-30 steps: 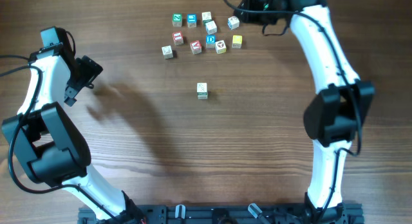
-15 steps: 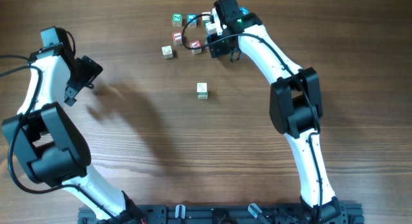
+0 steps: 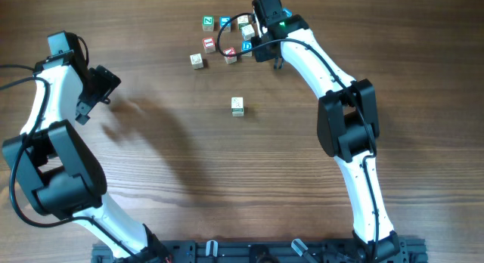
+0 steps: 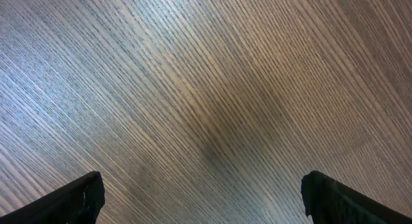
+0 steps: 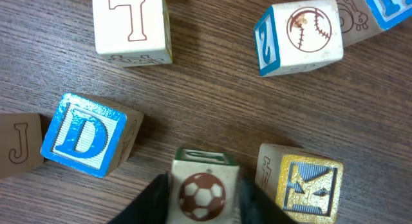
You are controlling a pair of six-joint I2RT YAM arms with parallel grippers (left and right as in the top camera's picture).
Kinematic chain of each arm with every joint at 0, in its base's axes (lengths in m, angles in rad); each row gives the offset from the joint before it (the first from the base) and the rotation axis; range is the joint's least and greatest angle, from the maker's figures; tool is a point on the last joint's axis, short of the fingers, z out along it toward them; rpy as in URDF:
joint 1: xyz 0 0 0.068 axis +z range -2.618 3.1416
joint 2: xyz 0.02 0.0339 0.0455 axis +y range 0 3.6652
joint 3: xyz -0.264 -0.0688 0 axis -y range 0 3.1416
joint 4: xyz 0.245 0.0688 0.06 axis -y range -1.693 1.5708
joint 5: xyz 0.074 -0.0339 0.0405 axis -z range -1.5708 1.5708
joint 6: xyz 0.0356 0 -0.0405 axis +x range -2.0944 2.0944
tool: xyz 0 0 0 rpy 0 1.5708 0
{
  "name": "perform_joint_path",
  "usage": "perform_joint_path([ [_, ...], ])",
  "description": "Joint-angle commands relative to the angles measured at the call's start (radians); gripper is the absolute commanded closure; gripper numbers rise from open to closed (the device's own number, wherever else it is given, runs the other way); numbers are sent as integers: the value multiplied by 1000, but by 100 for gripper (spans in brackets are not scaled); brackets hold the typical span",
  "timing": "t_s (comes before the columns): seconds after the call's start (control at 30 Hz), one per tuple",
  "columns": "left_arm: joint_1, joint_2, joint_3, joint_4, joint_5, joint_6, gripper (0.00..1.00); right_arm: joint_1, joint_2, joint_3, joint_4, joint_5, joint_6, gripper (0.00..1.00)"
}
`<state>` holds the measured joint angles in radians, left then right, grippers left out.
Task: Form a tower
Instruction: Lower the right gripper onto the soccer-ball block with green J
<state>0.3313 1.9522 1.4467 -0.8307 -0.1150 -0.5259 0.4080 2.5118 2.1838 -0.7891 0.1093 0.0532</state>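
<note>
Left gripper (image 4: 203, 201): The jaws stand fully apart over bare desk (image 3: 189, 180) and hold nothing. The arm sits at the left side, well apart from every cube. Treat this as a standby pose that leaves the working area to the other arm.

Tower (image 3: 237, 106): It stands alone at mid-desk, well apart from the loose cubes (image 3: 209, 44) near the far edge. The overhead view shows its pale top face and a side face, but you cannot tell how many cubes it holds. The isolated spot probably gives free approach from any side when you add a cube.

J cube (image 5: 16, 153): It lies at the left edge of the right wrist view, just beside the D cube.

D cube (image 5: 84, 135): This blue-faced cube sits near the left finger but apart from it.

Soccer-ball cube (image 5: 203, 192): It sits between the two fingers, ball face up. It appears to be the piece chosen for the stack.

Right gripper (image 5: 205, 208): It is about to close on the soccer-ball cube, with one finger beside each side face. The cube has not left the desk.

Yellow cube (image 5: 309, 185): It lies just beside the right finger. Expect a straight vertical lift to be needed so that this neighbour is not dragged.

Baseball cube (image 5: 299, 34): It lies well apart from the grip and out of the way.
</note>
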Motion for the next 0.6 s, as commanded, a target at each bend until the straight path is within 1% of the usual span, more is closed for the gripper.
perform_joint_path([
  [0.0, 3, -20, 10, 0, -10, -3, 0, -3, 21, 14, -11, -1, 0, 73],
  [0.13, 3, -20, 10, 0, -10, -3, 0, -3, -5, 14, -33, 0, 1, 80],
  [0.17, 3, -20, 10, 0, -10, -3, 0, -3, -28, 14, -40, 0, 2, 81],
  [0.23, 3, -20, 10, 0, -10, -3, 0, -3, -74, 14, -57, 0, 2, 81],
  [0.27, 3, -20, 10, 0, -10, -3, 0, -3, -147, 14, -106, -2, 13, 82],
  [0.33, 3, -20, 10, 0, -10, -3, 0, -3, -194, 14, -166, -16, 37, 82],
  [0.43, 3, -20, 10, 0, -10, -3, 0, -3, -229, 14, -288, -134, 39, 82],
  [0.47, 3, -20, 10, 0, -10, -3, 0, -3, -229, 14, -325, -160, 56, 79],
  [0.5, 3, -20, 10, 0, -10, -3, 0, -3, -225, 5, -360, -166, 85, 78],
  [0.57, 3, -20, 10, 0, -10, -3, 0, -2, -225, -40, -376, -169, 153, 78],
])
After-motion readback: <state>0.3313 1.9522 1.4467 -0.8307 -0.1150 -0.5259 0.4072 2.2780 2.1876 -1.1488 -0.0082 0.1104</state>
